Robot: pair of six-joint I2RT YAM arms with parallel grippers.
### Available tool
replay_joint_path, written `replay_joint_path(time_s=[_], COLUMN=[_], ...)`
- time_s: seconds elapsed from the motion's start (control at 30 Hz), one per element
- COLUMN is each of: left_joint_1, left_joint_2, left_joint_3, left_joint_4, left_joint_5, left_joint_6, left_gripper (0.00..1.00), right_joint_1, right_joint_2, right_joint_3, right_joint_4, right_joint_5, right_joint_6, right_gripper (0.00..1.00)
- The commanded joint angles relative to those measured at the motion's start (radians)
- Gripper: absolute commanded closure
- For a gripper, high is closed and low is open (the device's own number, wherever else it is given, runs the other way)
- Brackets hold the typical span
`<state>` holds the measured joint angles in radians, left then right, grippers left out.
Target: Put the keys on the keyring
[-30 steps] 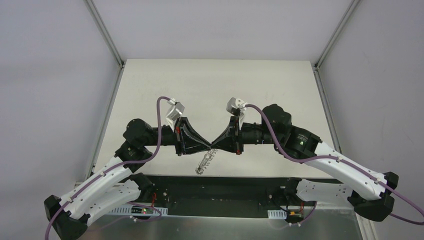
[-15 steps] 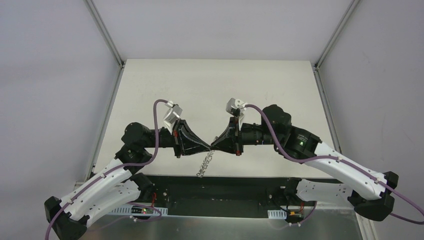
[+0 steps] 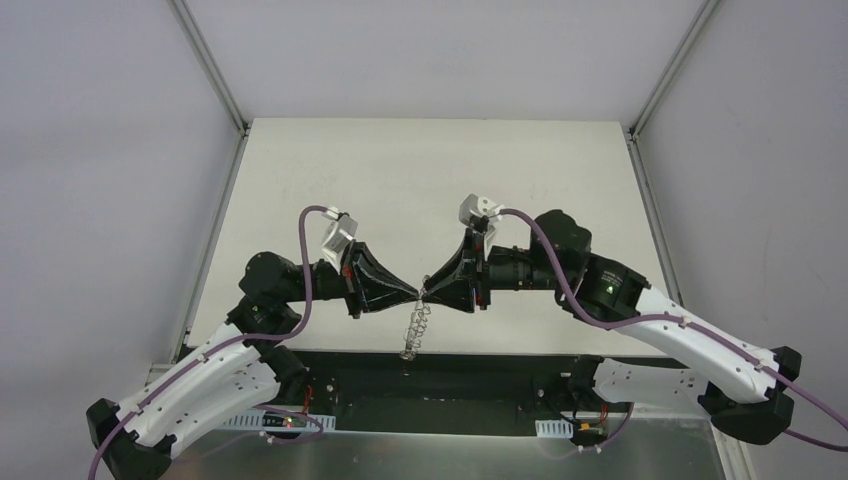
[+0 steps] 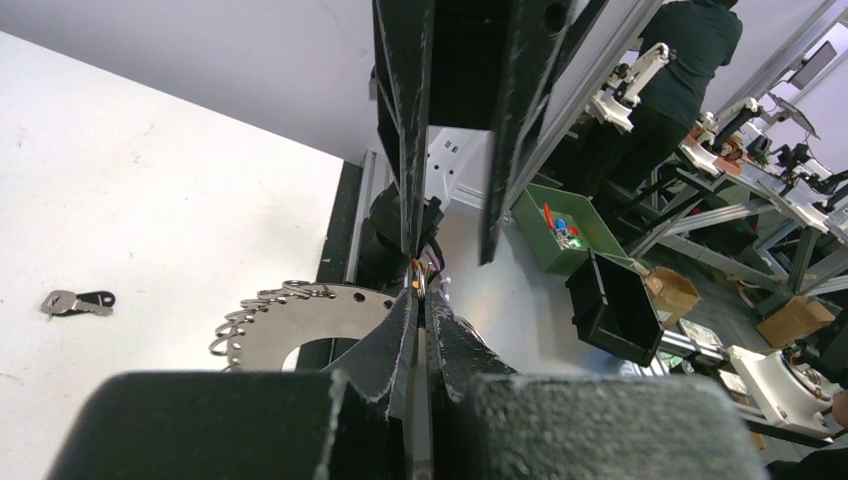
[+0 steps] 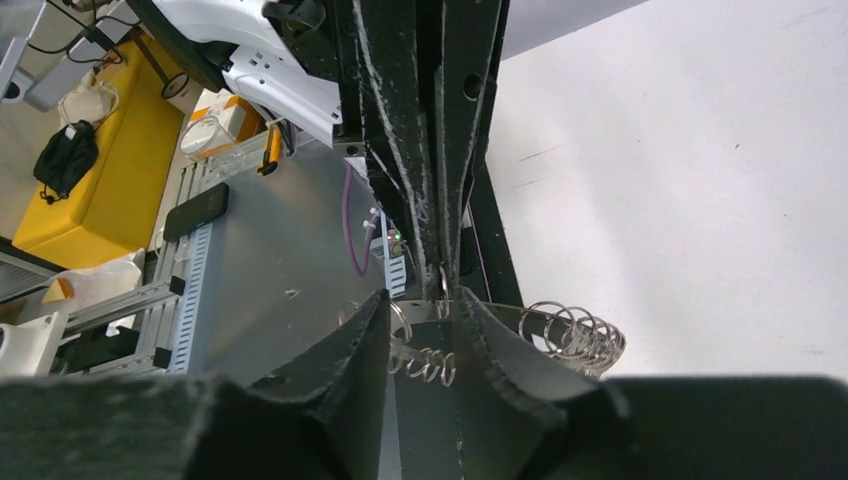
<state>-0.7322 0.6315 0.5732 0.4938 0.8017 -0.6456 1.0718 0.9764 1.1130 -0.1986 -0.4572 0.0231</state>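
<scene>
The keyring (image 3: 413,330), a silvery plate with a wide hole and wire loops on its rim, hangs over the table's near edge. My left gripper (image 3: 415,291) is shut on its rim; the left wrist view shows the plate (image 4: 290,325) pinched between the closed jaws (image 4: 422,292). My right gripper (image 3: 430,291) meets it tip to tip. Its jaws (image 5: 422,305) stand slightly apart, straddling the ring's edge, with the loops (image 5: 575,335) beside them. One small dark key with a pale end (image 4: 78,300) lies flat on the table. It does not show in the top view.
The white table (image 3: 430,180) stretches behind the grippers. A black gap and a metal shelf (image 3: 450,440) lie below its near edge, under the hanging ring. Frame posts stand at the back corners.
Both grippers stayed tip to tip; the left shifted slightly left, the right slightly right. The left wrist moved slightly toward the table's near edge. The keyring swung from a slant to hanging nearly straight down.
</scene>
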Motion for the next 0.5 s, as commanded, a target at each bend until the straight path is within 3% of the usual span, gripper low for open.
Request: replay_joint_path(time_s=[0.0, 0.1, 0.2, 0.47], left_joint_1=[0.002, 0.003, 0.002, 0.002], left_joint_2=[-0.015, -0.014, -0.010, 0.009], left_joint_3=[-0.002, -0.004, -0.004, -0.003], left_joint_4=[0.031, 0.029, 0.029, -0.007], left_joint_5=[-0.009, -0.011, -0.012, -0.059], left_joint_6=[0.036, 0.040, 0.042, 0.080], left_gripper=[1.00, 1.00, 1.00, 1.00], right_joint_1=[-0.001, 0.000, -0.002, -0.051], right_joint_2=[-0.055, -0.084, -0.102, -0.024], right_joint_3=[0.027, 0.011, 0.013, 0.036], right_joint_4=[0.029, 0.026, -0.017, -0.189], right_joint_5=[0.030, 0.080, 0.178, 0.665], right_joint_6=[-0.002, -0.004, -0.005, 0.069], right_gripper=[0.63, 0.54, 0.53, 0.49])
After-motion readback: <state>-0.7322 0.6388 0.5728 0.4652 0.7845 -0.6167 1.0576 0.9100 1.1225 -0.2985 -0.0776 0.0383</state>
